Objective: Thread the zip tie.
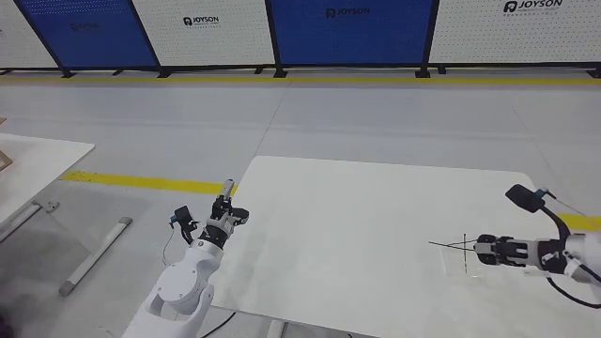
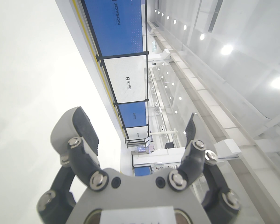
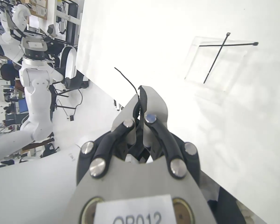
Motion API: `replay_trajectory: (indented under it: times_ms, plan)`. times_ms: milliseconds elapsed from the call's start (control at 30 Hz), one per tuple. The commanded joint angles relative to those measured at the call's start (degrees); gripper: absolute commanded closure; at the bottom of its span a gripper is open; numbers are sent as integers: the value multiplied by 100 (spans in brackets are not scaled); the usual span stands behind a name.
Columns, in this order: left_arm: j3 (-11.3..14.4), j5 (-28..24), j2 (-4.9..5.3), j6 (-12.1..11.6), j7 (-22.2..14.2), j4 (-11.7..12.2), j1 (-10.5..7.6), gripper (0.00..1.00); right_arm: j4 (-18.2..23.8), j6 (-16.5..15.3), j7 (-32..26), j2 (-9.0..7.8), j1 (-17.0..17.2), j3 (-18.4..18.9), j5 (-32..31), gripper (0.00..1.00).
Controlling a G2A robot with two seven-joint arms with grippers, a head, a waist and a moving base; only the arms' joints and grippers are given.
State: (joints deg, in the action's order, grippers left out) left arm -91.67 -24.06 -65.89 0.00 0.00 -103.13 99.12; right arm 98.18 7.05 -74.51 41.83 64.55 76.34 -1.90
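Top view: right gripper (image 1: 474,247) at lower right, left gripper (image 1: 225,191) at lower left by the edge of the flat white table (image 1: 357,244), well apart.

Left wrist view: left gripper (image 2: 136,115) spread wide, nothing between.

Right wrist view: right gripper (image 3: 139,90) clamped on thin black zip tie (image 3: 126,78). The tail runs up-left from the tips, mid-frame.

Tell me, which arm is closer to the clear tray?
The right. The right gripper sits close beside the clear tray, fingers shut on a zip tie. The left gripper is far off at the table's opposite edge.

Crossed zip ties (image 1: 451,244) beside right claw (image 1: 479,247)
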Motion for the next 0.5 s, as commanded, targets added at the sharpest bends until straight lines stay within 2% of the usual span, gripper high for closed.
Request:
replay_trajectory:
  times_ms: [0, 133, 233, 300, 467]
  plan:
    - [0, 0, 0, 0, 0, 0, 0, 0, 0, 0, 0, 0, 0, 0, 0, 100]
    - [0, 0, 0, 0, 0, 0, 0, 0, 0, 0, 0, 0, 0, 0, 0, 100]
    - [0, 0, 0, 0, 0, 0, 0, 0, 137, 24, 300, 19, 70, -97, -147, 100]
    - [0, 0, 0, 0, 0, 0, 0, 0, 186, -418, 163, 51, 36, -198, 255, 100]
    - [0, 0, 0, 0, 0, 0, 0, 0, 155, -845, 111, 137, -215, -536, 601, 100]
